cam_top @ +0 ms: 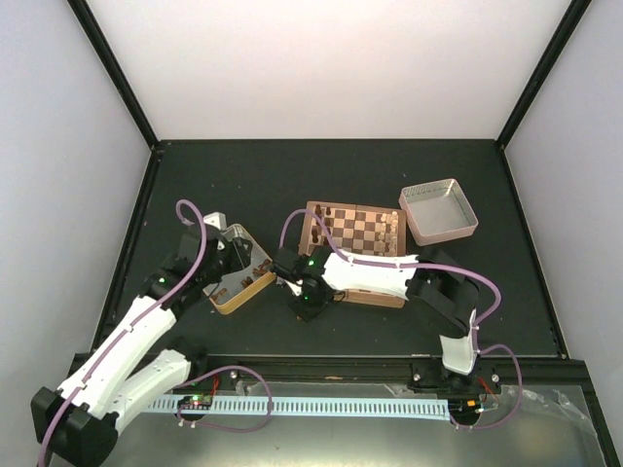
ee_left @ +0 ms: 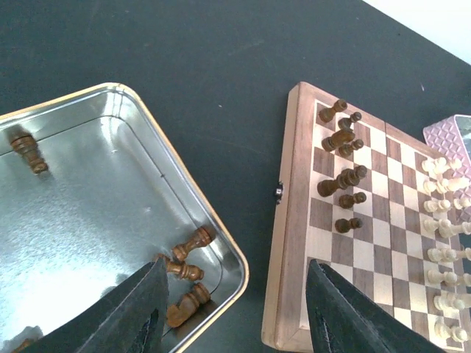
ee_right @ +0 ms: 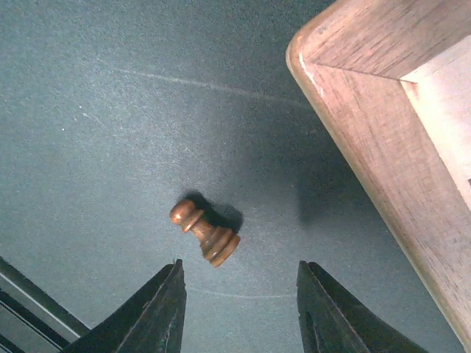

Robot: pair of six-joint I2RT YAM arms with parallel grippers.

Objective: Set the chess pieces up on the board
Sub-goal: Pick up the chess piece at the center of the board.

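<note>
since the small dark brown wooden pawn (ee_right: 206, 234) appears to lie on its side on the dark table mat (ee_right: 88, 110), off the square wooden chessboard with light and dark checkered squares (ee_right: 368, 118) and just beyond the right claw (ee_right: 239, 268), its round body could roll or squirt away if the fingers close off-centre. that claw is spread and holds nothing. the chessboard's corner is near one of its fingers, so a careless descent might nudge the chessboard and topple pieces standing on it. the left claw (ee_left: 235, 268) is also spread and empty, hanging over a corner of the shiny gold-rimmed metal tin (ee_left: 184, 169), where several more dark brown chess pieces (ee_left: 188, 268) lie bunched against the wall; a grab there could catch two at once or scrape the rim.

only the right wrist view shows the stray pawn; from above, the arm covers it. the left wrist view alone shows how the chessboard is filled: dark pieces (ee_left: 342, 176) along one side with gaps, pale cream pieces (ee_left: 441, 220) along the opposite side. the top view adds a pink square tin (cam_top: 440, 209) near the chessboard's far corner.
</note>
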